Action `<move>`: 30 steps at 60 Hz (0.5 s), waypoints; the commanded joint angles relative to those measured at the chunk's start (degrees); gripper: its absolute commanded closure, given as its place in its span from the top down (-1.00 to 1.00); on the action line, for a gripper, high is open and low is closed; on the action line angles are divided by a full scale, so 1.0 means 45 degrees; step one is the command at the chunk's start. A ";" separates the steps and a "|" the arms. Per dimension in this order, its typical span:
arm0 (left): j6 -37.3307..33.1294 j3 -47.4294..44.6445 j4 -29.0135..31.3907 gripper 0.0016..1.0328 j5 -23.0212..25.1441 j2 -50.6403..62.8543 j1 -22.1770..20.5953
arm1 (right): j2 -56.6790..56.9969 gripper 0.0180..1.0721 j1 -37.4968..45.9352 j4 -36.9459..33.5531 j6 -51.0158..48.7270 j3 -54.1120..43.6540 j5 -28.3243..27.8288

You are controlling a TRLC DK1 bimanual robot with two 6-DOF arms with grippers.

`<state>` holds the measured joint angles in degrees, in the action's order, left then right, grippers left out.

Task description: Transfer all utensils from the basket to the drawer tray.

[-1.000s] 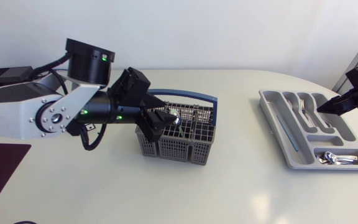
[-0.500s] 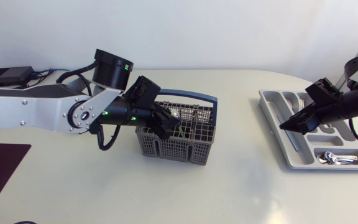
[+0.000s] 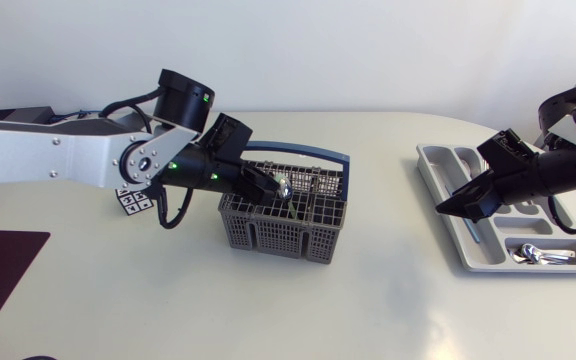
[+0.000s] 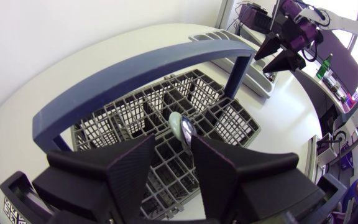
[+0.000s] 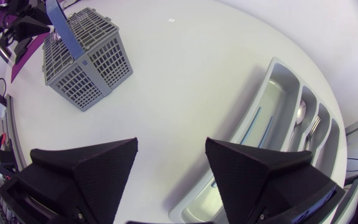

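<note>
On the table (image 3: 388, 300) the left arm (image 3: 58, 160) lies in over the basket (image 3: 268, 238) from its left. The right arm (image 3: 558, 172) hangs well to the basket's right, above the tray (image 3: 438, 158), which sits far right of the basket and holds some cutlery (image 3: 538, 255). The left gripper (image 3: 268, 187) is just above the basket's rim beside its blue handle (image 3: 318, 153), its fingers parted around a spoon (image 3: 283, 184) standing upright in the basket, not clamped on it, and the right gripper (image 3: 446, 207) is spread wide over the tray edge nearest the basket.
</note>
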<state>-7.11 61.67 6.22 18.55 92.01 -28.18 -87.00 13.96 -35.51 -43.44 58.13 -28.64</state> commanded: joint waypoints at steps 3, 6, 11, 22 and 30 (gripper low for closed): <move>0.0702 0.0690 0.0610 -0.18 0.0820 0.0277 0.0287 | 0.0076 0.55 -0.0074 0.0117 0.0278 -0.0242 0.0076; 0.0800 0.0807 0.0825 -0.18 0.1191 0.0335 0.0306 | 0.0095 0.55 -0.0093 0.0097 0.0278 -0.0242 0.0076; 0.0858 0.0983 0.1099 -0.17 0.1621 0.0355 0.0326 | 0.0115 0.55 -0.0113 0.0117 0.0278 -0.0261 0.0076; 0.0936 0.1257 0.1489 -0.17 0.2129 0.0609 0.0404 | 0.0056 0.58 -0.0113 0.0136 0.0259 -0.0281 0.0076; 0.0976 0.1354 0.1587 -0.14 0.2246 0.0785 0.0462 | 0.0037 0.58 -0.0113 0.0176 0.0259 -0.0261 0.0076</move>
<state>-4.23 65.98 12.64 27.94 93.82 -26.65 -87.00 13.91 -35.22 -43.44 58.04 -28.64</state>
